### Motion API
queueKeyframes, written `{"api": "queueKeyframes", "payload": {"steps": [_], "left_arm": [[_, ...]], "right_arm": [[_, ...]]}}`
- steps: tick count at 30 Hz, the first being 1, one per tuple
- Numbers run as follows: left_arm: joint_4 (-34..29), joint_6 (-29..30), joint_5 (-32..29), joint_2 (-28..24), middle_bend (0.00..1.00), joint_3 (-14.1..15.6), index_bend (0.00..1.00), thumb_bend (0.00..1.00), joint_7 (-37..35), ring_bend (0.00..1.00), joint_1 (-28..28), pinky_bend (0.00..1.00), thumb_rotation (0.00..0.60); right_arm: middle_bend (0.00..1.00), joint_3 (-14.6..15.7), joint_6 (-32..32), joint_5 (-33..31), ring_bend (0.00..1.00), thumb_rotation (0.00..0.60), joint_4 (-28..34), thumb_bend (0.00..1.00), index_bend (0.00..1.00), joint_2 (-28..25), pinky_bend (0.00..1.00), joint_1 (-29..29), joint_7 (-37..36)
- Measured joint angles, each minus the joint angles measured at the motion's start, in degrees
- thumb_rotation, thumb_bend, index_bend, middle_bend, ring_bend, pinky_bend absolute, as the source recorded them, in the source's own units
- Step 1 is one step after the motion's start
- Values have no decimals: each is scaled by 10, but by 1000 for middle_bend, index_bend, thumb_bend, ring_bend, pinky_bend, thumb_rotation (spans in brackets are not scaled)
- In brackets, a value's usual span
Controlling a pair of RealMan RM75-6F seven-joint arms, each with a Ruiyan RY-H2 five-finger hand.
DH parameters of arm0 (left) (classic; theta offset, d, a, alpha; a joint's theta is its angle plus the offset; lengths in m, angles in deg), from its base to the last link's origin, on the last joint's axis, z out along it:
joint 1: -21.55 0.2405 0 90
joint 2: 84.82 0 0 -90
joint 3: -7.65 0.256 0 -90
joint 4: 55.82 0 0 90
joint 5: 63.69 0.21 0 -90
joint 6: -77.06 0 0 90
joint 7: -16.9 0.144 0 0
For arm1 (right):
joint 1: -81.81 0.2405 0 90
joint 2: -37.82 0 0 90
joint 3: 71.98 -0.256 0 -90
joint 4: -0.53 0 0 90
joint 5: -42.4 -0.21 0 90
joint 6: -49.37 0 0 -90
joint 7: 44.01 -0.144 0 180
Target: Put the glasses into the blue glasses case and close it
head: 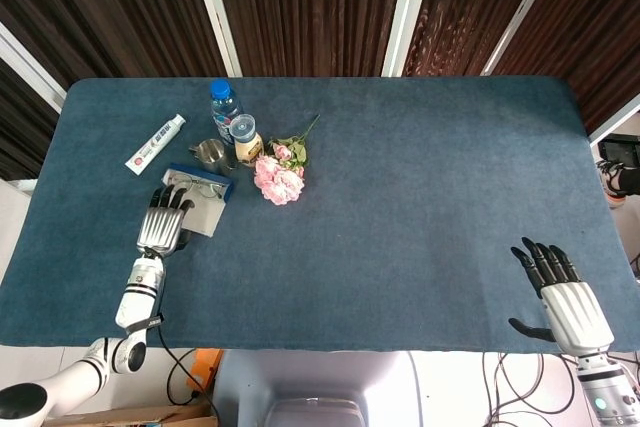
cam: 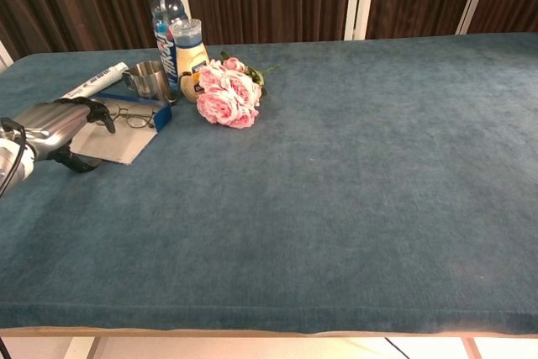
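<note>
The case (head: 194, 200) lies open near the left edge of the table (head: 420, 197), with the glasses (cam: 133, 118) in its blue tray and the grey lid flat toward the front edge. The left hand (head: 162, 228) is over the lid, fingers bent and close together, dark fingertips (cam: 102, 113) at the glasses; I cannot tell if they touch. The right hand (head: 560, 292) hovers over the front right corner, fingers spread, holding nothing. A cup (head: 209, 154), two bottles (head: 233, 125), a tube (head: 155, 143) and roses (head: 278, 176) stand just behind and beside the case.
</note>
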Motion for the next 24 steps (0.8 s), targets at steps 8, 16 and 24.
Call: {"api": "queueKeyframes", "payload": {"steps": [8, 16, 24], "left_arm": [[57, -10, -4, 30, 141, -14, 328, 281, -38, 66, -16, 94, 600], [107, -16, -4, 56, 151, -25, 367, 283, -67, 74, -31, 99, 600], [116, -33, -6, 59, 164, -25, 504, 285, -61, 76, -36, 99, 600]], "right_arm": [[0, 0, 2, 1, 0, 600, 0, 101, 0, 0, 0, -1, -2], [0, 0, 1, 0, 0, 600, -1, 101, 0, 0, 0, 0, -2], [0, 0, 2, 1, 0, 600, -1, 101, 0, 0, 0, 0, -2]]}}
